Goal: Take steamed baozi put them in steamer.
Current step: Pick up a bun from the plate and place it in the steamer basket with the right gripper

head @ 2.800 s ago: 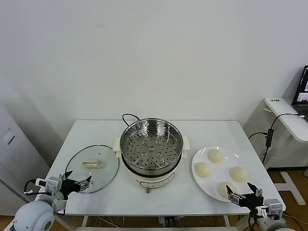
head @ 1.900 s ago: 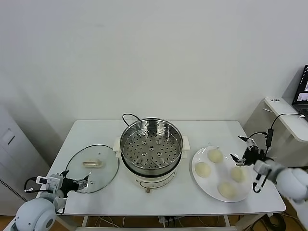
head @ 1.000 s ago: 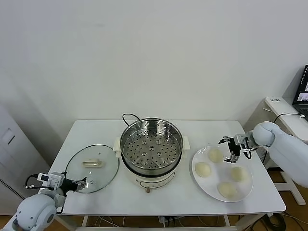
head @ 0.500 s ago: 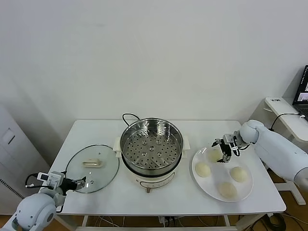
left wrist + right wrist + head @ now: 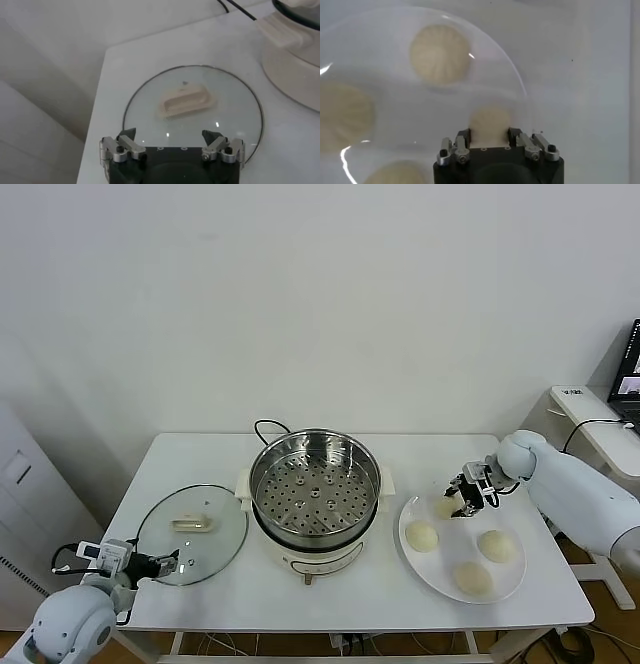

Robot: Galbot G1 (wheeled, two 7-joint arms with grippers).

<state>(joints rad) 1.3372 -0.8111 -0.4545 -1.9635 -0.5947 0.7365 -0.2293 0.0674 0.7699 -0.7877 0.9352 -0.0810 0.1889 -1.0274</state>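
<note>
On my counter (image 5: 200,459): steamer (image 5: 315,496) at centre, tray bare, black cord (image 5: 266,427) behind it. Glass lid (image 5: 192,534) lies to its left, my left end effector (image 5: 163,565) parked spread at the lid's near rim. White plate (image 5: 505,579) to the right carries four baozi (image 5: 421,536); my right end effector (image 5: 462,495) pinches the far one (image 5: 490,125). I see nothing between plate and steamer.

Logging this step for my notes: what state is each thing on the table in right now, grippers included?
steamer: uncovered, perforated tray empty
glass lid: off, flat on the table
plate: holds all four baozi
gripped baozi: on the plate, between the right gripper's fingers
other three baozi: loose on the plate
right gripper: shut on the baozi
left gripper: open, idle by the lid
</note>
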